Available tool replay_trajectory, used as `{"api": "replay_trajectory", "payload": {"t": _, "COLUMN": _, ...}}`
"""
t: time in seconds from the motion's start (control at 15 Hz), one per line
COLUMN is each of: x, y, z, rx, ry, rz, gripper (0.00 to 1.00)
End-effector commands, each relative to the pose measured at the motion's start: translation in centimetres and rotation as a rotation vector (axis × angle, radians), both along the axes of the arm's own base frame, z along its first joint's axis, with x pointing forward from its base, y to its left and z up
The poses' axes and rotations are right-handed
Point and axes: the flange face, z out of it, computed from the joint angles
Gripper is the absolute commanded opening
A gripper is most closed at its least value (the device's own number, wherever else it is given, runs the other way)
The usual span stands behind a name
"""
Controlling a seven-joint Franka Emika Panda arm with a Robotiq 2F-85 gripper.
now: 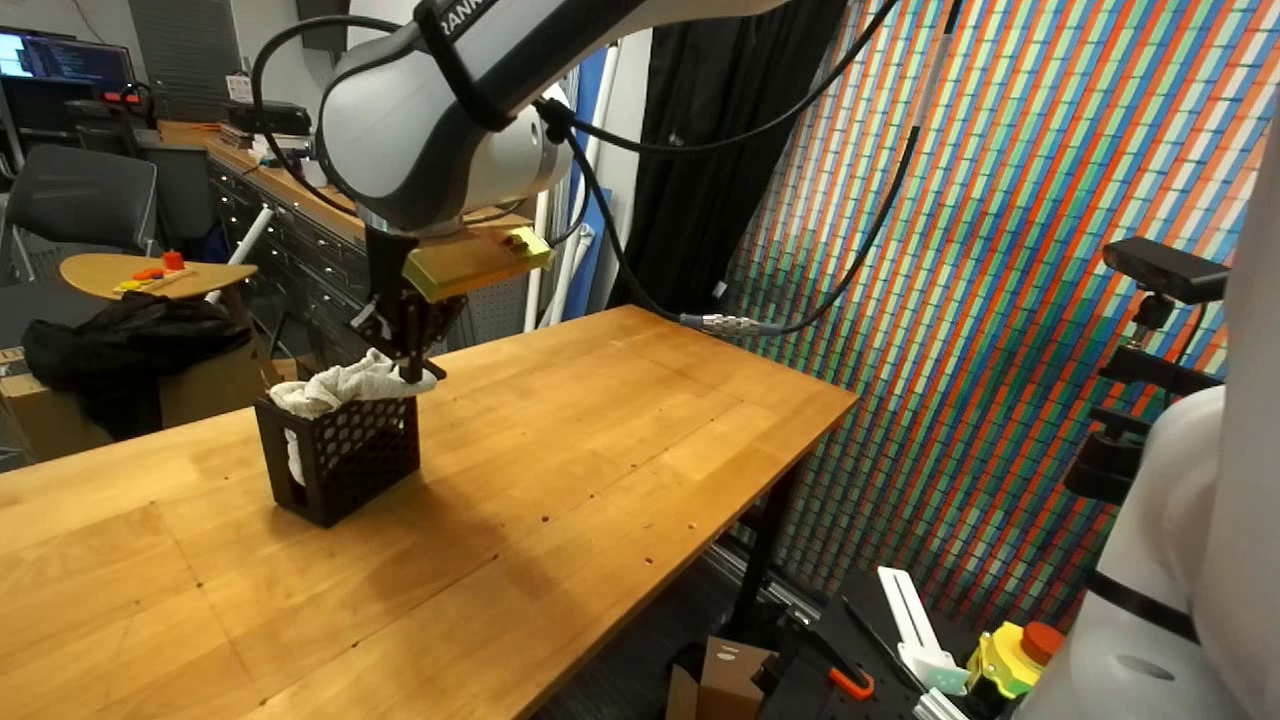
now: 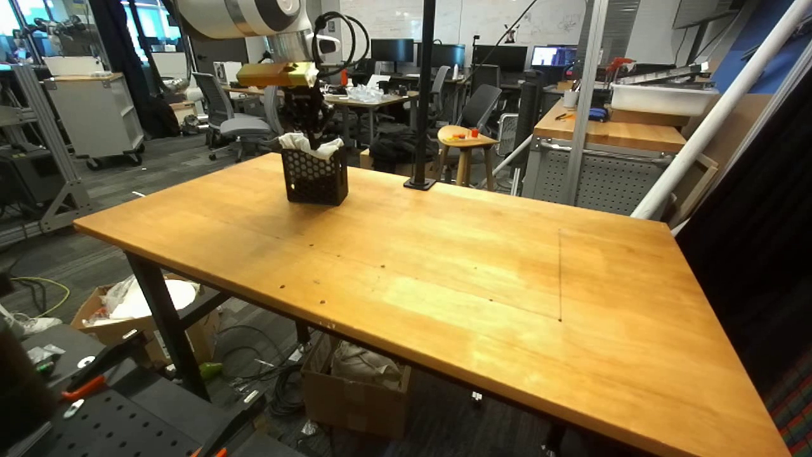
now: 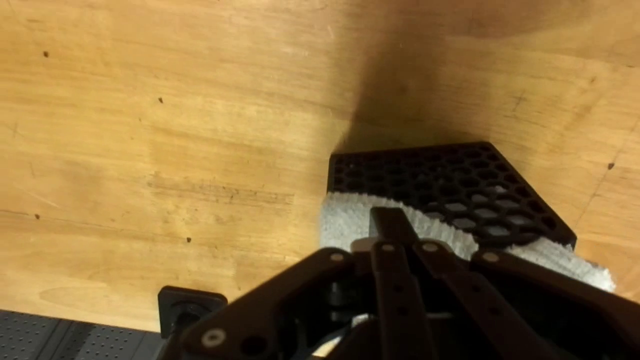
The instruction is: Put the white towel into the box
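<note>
White towel (image 1: 335, 388) sits bunched in the mouth of the black box (image 2: 315, 179) on the worktop (image 1: 560, 430), partly down inside and partly heaped above the rim, with one end jutting past the wall. At that end the gripper (image 1: 425, 376) has its jaws close together, apparently clamped on a fold, though the wrist view hides part of the bite. The cloth should handle as something light, limp and hard to harm: it will likely give under any pinch and spring up a little rather than lie flat. Slipping seems unlikely with so textured a fabric; snagging on the rim is the likelier nuisance. That loose upper fold looks a sensible hold, since pressing it inward would tuck the overhang down. In colour the towel is off-white, much crumpled, its edge finely ribbed in the wrist view, and pale patches of it show through the box's honeycomb holes.
</note>
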Motion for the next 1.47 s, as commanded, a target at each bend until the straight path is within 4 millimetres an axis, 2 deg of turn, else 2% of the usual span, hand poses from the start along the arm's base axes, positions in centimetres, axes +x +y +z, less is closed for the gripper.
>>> {"api": "replay_trajectory", "payload": {"t": 0.0, "x": -2.8, "y": -0.3, "z": 0.3, "rx": -0.013, "ry": -0.029, "rz": -0.039, "gripper": 0.01}}
{"api": "replay_trajectory", "payload": {"t": 0.33, "x": -3.5, "y": 0.1, "z": -0.8, "rx": -0.002, "ry": -0.034, "rz": -0.056, "gripper": 0.01}}
{"api": "replay_trajectory", "payload": {"t": 0.67, "x": -2.4, "y": 0.7, "z": -1.2, "rx": 0.005, "ry": -0.057, "rz": -0.030, "gripper": 0.01}}
{"api": "replay_trajectory", "payload": {"t": 1.0, "x": -1.4, "y": 0.6, "z": -0.5, "rx": 0.011, "ry": -0.082, "rz": -0.018, "gripper": 0.01}}
{"api": "replay_trajectory", "payload": {"t": 1.4, "x": 0.7, "y": 1.3, "z": 0.0, "rx": 0.017, "ry": -0.099, "rz": 0.020, "gripper": 0.01}}
